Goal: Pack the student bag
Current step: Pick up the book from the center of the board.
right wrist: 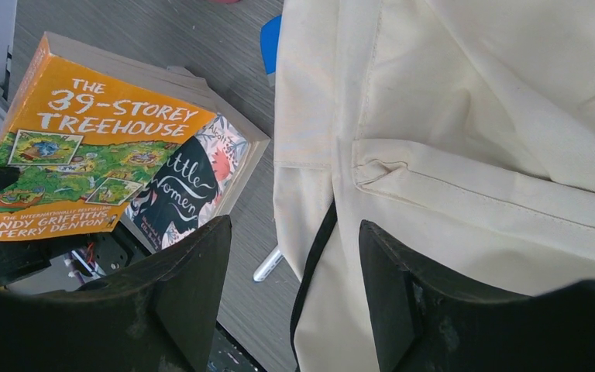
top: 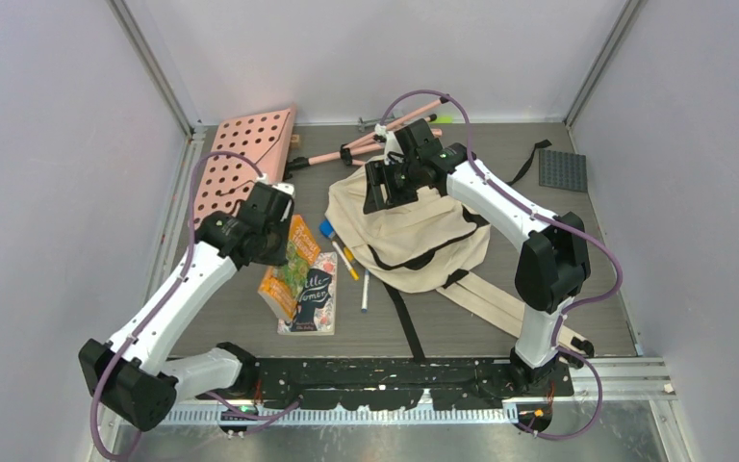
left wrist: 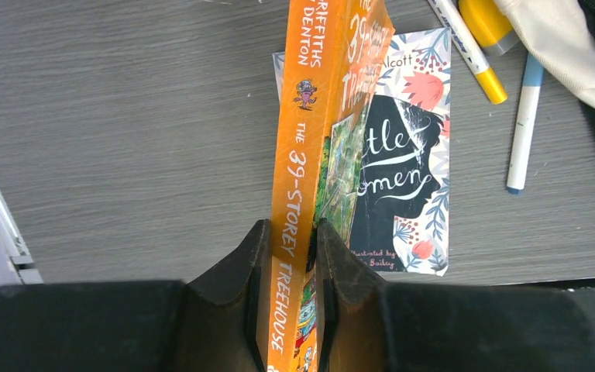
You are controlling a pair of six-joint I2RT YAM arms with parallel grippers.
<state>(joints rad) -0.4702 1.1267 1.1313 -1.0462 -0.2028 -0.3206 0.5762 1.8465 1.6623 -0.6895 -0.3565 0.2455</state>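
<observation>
Black jaws of the left gripper (left wrist: 290,232) clamp the orange book (left wrist: 310,116) across its covers, spine up, its long axis running straight out from the fingers. To its right the student bag (top: 414,236) lies mid-table (top: 597,231), beneath the right gripper (right wrist: 293,229), the nearer one, whose jaws stand apart.

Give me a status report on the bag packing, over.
Left gripper shut on orange book, over a second book. Right gripper open above edge of bag. Bag flat on table. Pens lie between books and bag.
</observation>
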